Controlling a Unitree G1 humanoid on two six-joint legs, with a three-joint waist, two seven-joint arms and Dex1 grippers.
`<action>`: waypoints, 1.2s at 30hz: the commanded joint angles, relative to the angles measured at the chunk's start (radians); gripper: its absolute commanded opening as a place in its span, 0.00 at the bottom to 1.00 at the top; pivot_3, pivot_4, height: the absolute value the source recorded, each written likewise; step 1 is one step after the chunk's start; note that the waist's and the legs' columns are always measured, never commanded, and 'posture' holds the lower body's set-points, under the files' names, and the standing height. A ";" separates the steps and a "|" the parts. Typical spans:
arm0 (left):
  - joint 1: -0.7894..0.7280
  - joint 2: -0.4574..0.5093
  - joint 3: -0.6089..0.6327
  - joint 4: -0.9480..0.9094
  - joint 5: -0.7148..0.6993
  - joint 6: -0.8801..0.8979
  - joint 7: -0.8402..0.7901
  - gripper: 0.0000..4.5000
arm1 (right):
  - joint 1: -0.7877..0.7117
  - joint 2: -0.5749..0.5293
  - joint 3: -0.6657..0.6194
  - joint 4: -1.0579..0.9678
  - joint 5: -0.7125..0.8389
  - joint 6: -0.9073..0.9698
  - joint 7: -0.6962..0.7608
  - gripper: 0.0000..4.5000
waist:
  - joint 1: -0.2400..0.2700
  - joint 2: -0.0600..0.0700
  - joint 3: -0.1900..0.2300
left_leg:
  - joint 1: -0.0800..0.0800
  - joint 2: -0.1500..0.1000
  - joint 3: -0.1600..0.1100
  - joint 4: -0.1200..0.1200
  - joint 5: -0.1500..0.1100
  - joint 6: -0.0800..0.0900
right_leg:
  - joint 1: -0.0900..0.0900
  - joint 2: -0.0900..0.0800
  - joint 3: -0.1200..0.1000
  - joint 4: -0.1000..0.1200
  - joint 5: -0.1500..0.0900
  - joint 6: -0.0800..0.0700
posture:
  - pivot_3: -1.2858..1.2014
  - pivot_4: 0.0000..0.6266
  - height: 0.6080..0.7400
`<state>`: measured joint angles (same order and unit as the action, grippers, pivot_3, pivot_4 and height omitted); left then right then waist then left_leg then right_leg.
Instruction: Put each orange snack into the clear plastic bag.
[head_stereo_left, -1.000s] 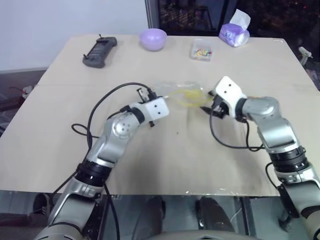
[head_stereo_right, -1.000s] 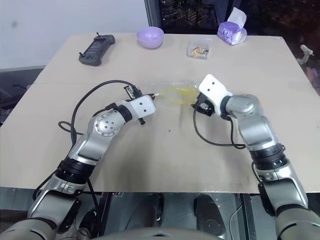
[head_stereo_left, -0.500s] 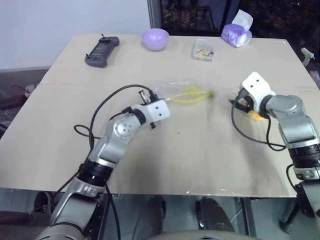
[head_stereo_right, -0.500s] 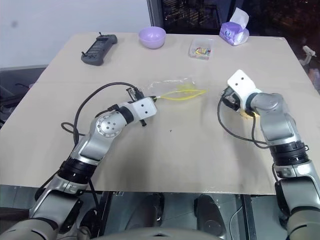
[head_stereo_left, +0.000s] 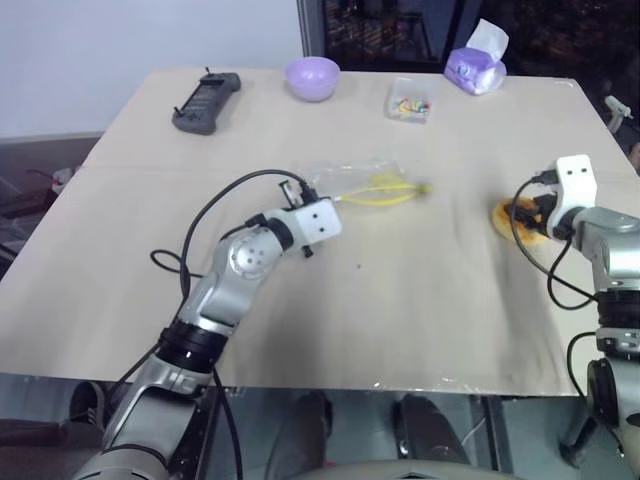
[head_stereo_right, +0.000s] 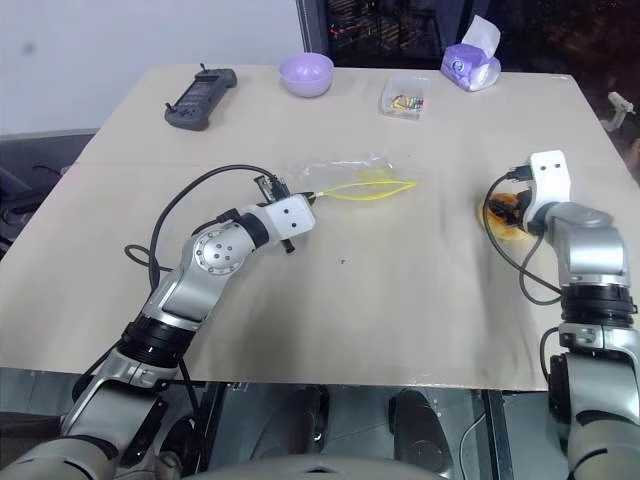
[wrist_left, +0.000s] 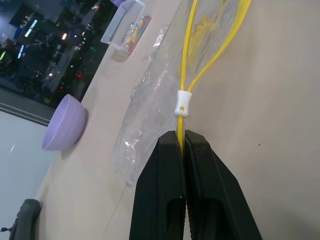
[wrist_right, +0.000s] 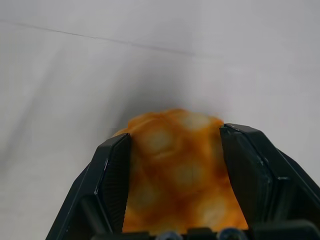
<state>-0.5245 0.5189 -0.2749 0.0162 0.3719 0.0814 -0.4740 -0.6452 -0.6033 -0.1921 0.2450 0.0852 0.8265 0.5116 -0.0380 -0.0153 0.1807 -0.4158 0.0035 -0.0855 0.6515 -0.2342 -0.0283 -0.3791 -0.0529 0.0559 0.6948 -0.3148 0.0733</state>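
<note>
A round, golden-orange snack bun (wrist_right: 175, 172) with a pale crosshatch grid over its domed top sits on a light beige wooden tabletop (head_stereo_left: 400, 300), well to the right of the clear plastic bag. The right gripper (wrist_right: 175, 150) has its two black fingers (wrist_right: 112, 180) part open, one on each side of the bun and close against it; whether they press it cannot be told.

The clear plastic bag (head_stereo_left: 350, 180) is a transparent, crinkly zip bag lying flat near the middle of the tabletop. A yellow zip strip (wrist_left: 187, 65) runs along its edge and splits into a long open loop, with a small white slider (wrist_left: 183, 102) where the two strands meet. A faint yellow mark shows on the film, too small to read. Nothing can be seen inside the bag. The left gripper (wrist_left: 182, 142), at the bag's left end, has its black fingers together, pinching the yellow strip just behind the slider.

Beyond the bag, at the tabletop's far edge, stand a purple bowl (head_stereo_left: 312, 77), whose contents cannot be made out, and a small clear box (head_stereo_left: 408, 101) holding colourful bits. Far right of the bag lies a purple tissue pack (head_stereo_left: 475, 66) with a white tissue poking up; far left, a black handheld controller (head_stereo_left: 203, 101). No writing is legible.
</note>
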 joint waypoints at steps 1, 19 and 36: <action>-0.008 -0.001 0.022 -0.014 0.003 -0.015 0.011 0.00 | 0.016 0.001 -0.025 -0.160 0.086 -0.027 0.056 0.68 | -0.004 0.000 0.000 | 0.000 0.000 0.000 0.000 0.000 0.000 | 0.000 0.000 0.000 0.000 0.000 0.000 | 0.52 0.24 1.00; -0.012 -0.044 0.004 -0.035 0.006 -0.011 -0.004 0.00 | -0.103 0.269 0.214 -0.105 0.118 -0.219 0.073 0.01 | -0.003 0.001 0.000 | 0.000 0.000 -0.001 0.001 0.000 0.000 | 0.000 0.000 -0.001 0.000 0.000 0.000 | 0.52 0.24 1.00; -0.020 -0.075 0.001 -0.044 -0.006 -0.037 -0.024 0.00 | -0.144 0.204 0.493 0.139 -0.292 -0.810 -0.010 0.65 | -0.005 0.001 0.000 | 0.000 0.000 -0.001 0.001 0.001 -0.001 | 0.000 0.000 -0.001 0.000 0.000 0.000 | 0.52 0.24 1.00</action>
<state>-0.5344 0.4460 -0.2844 0.0152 0.3701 0.0582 -0.4988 -0.7694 -0.3904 0.2929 0.3956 -0.1737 0.0824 0.5150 -0.0432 -0.0146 0.1806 -0.4153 0.0035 -0.0866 0.6520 -0.2335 -0.0296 -0.3793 -0.0525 0.0549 0.6951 -0.3148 0.0734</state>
